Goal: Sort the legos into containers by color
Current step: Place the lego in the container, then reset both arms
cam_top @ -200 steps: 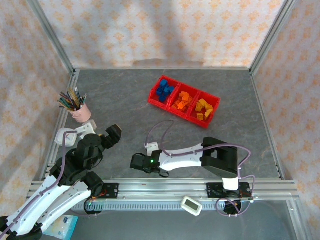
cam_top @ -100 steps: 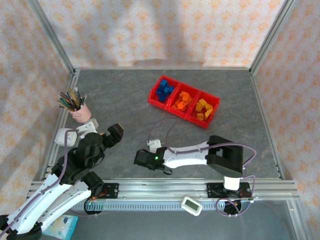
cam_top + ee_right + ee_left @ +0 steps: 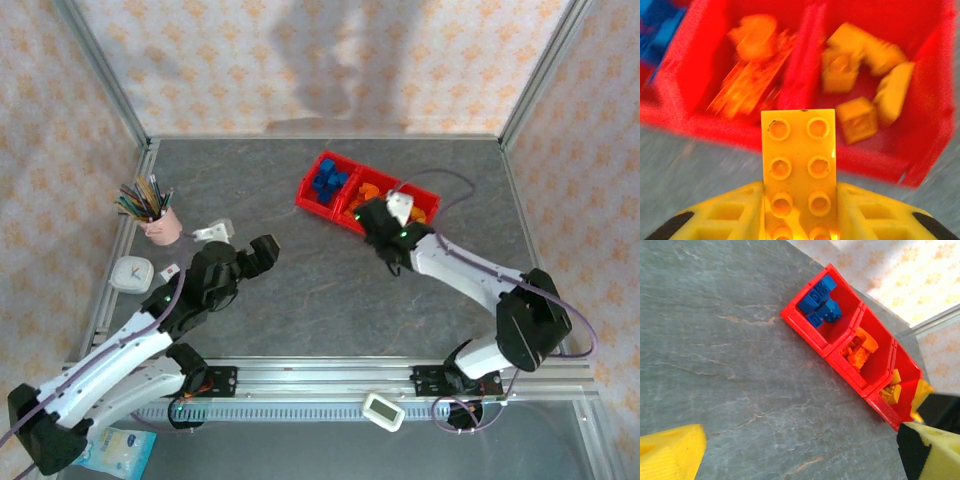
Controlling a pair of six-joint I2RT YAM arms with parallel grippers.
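My right gripper (image 3: 800, 200) is shut on a yellow-orange lego (image 3: 799, 160), a flat eight-stud brick sticking out from between the fingers. It hangs just before the near wall of the red containers (image 3: 807, 65), facing the divider between the orange legos (image 3: 750, 65) and the yellow-orange legos (image 3: 860, 70). From above, the right gripper (image 3: 372, 215) covers part of the middle of the containers (image 3: 305, 195); blue legos (image 3: 327, 182) fill the left one. My left gripper (image 3: 800, 455) is open over bare table, pointing at the containers (image 3: 805, 332), with blue legos (image 3: 820, 302) visible inside.
A pink cup of pencils (image 3: 160, 225) stands at the left edge, with a white timer (image 3: 130, 272) and a small white object (image 3: 213, 231) near it. Metal rails frame the grey table (image 3: 300, 290). A white device (image 3: 382, 410) lies on the front rail.
The right arm has swung from the front of the table up to the red containers, carrying the brick. The left arm has stretched forward and to the right.
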